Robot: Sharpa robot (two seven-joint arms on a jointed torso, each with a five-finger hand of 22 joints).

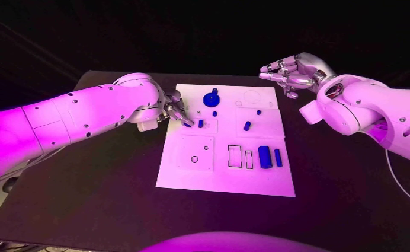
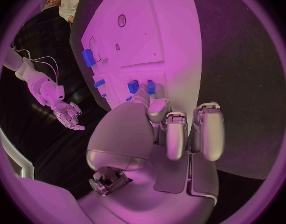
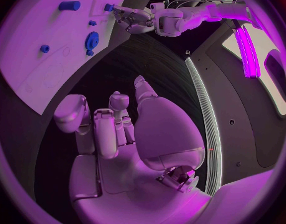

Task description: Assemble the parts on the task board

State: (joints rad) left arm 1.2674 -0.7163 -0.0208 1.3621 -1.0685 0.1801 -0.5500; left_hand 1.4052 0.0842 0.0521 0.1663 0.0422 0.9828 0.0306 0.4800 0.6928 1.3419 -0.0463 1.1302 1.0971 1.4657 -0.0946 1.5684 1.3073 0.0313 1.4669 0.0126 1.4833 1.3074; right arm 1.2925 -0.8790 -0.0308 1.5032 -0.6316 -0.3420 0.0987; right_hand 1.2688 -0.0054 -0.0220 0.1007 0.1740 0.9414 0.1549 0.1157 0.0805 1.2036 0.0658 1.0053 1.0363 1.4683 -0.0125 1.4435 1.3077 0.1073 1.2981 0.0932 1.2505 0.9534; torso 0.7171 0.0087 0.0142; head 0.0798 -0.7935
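The task board (image 1: 256, 181) lies flat in the middle of the black bench (image 1: 94, 204), filling the centre of the head view.

The left hand (image 1: 175, 109) sits at the board's left edge, in the left-centre of the frame, with its fingertips (image 1: 185, 123) curled down over the board. Just beside those fingertips stands a small blue part (image 1: 201, 124); in the left wrist view the foremost finger (image 2: 143, 92) reaches between two small blue pieces (image 2: 133, 86), but whether it pinches one or only touches cannot be told.

The right hand (image 1: 290, 73) hangs off the board's upper right corner, in the upper right of the frame, well apart from every part. Its fingers are loosely curled and separate, holding nothing, as the right wrist view confirms (image 3: 112, 129).

On the board, a round blue knob (image 1: 212, 96) stands near the upper middle, a small blue peg (image 1: 247, 126) sits right of centre, and two blue cylinders (image 1: 265, 157) lie side by side at lower right.
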